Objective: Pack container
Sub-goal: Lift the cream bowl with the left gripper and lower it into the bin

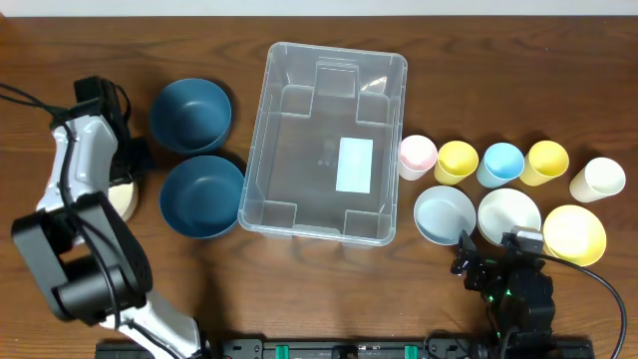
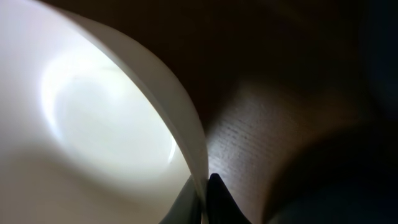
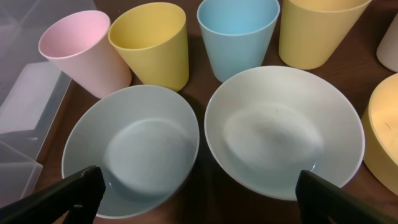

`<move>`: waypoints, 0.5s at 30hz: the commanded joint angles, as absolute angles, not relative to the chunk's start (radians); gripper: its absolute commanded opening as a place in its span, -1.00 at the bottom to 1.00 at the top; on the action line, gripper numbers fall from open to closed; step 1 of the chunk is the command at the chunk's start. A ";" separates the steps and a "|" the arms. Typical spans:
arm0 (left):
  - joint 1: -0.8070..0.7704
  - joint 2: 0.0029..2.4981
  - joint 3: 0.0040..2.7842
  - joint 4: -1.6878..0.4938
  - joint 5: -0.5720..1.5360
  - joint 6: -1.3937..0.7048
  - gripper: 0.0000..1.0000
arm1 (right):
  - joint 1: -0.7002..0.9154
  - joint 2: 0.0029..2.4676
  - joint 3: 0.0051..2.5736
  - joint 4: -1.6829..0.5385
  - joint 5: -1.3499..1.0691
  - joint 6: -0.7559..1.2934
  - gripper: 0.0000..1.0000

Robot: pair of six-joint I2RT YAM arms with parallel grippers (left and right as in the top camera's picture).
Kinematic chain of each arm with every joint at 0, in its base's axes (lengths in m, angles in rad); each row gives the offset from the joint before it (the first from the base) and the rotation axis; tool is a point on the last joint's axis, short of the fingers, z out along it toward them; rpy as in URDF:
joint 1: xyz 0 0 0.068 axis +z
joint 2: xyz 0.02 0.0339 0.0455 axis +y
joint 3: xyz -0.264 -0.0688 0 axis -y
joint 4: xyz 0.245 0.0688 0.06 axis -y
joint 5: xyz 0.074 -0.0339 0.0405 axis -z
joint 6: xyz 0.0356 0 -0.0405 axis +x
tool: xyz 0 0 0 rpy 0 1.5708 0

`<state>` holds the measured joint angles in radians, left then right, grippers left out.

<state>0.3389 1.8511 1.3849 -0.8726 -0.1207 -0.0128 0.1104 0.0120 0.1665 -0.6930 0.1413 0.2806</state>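
Overhead, the brown wooden table (image 1: 60, 40) is seen whole, with the container (image 1: 299, 130) standing empty at its centre: a clear plastic bin with rounded corners, moulded base ridges and a white label (image 1: 355, 165). Two dark blue bowls (image 1: 189, 113) are set just left of it. Only the left wrist view reveals the left tool (image 2: 204, 194) pinched on the thin rim of a glossy white bowl (image 2: 93, 112). From the right wrist, the right tool (image 3: 199, 183) is shown spread wide and holding nothing, near a pale blue bowl (image 3: 134, 149) and an off-white bowl (image 3: 283, 134), with a pink cup (image 3: 84, 53) and a blue cup (image 3: 239, 34) beyond.
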 commanded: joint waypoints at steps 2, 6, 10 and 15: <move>0.342 1.695 1.433 -0.891 -0.150 -0.065 -0.88 | 0.104 0.006 0.162 -0.695 0.142 0.291 0.99; 0.315 1.558 1.433 -0.920 -0.133 -0.088 -0.88 | 0.104 0.006 0.162 -0.695 0.142 0.291 0.99; 0.213 1.415 1.433 -0.939 -0.027 -0.086 -0.88 | 0.104 0.006 0.162 -0.695 0.142 0.291 0.96; -0.044 1.279 1.433 -0.920 0.027 -0.014 -0.88 | 0.104 0.006 0.162 -0.695 0.142 0.291 0.98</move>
<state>0.0772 1.3392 1.4086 -0.9340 -0.0303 -0.0631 0.1104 0.0120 0.1665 -0.6930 0.1410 0.2810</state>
